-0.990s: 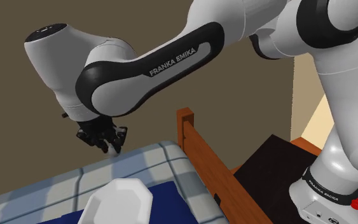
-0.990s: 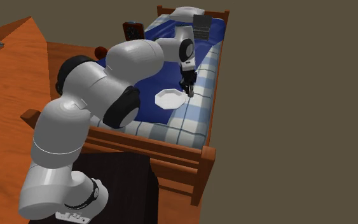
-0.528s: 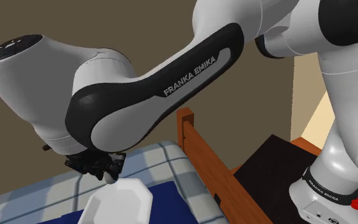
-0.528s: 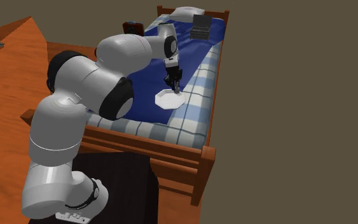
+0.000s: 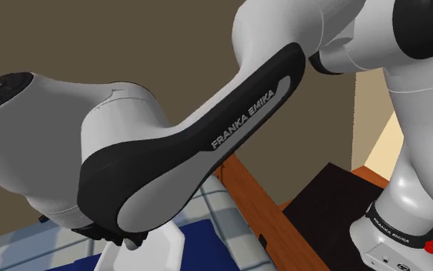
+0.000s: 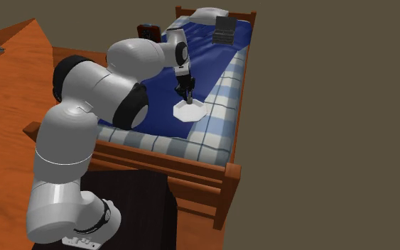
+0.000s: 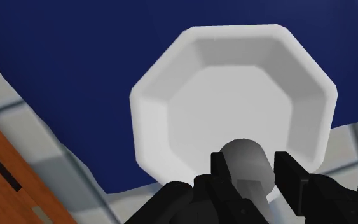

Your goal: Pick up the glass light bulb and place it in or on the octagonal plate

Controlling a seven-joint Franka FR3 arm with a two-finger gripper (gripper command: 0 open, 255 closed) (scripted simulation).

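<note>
- the white franka arm with dark joints (image 6: 120, 78) reaches far out over the bed. in the shoulder view its bulk covers much of the drop spot, so if you judge height from there you could drive the hand down too far.
- the wooden-framed bed with a dark blue blanket and a blue-and-white checked sheet (image 6: 223, 78) is probably a soft support. if you press on anything lying there, it may tip or sink instead of staying level.
- the white octagonal plate with a sloped rim (image 7: 152, 114) lies on the blue blanket, close to where the checked sheet begins, with the brown wooden side rail (image 7: 6, 184) beyond that. anything that escapes on that side could run toward the bed's edge.
- the all-black two-finger gripper (image 7: 252, 170) hangs just above the plate in the second exterior view. its jaws are drawn in narrow and hold the bulb. in the wrist view the hand seems to sit over the plate's rim on the sheet side, not over its middle. if you open here, you risk dropping onto the slope or nudging the rim and sliding the plate.
- the pale grey rounded light bulb (image 7: 244, 156) is clasped between the two fingers, above the plate and not touching it. it is round, so it will likely roll once freed, and a release from height could bounce it out. centre it over the flat basin and come lower before you let go.
</note>
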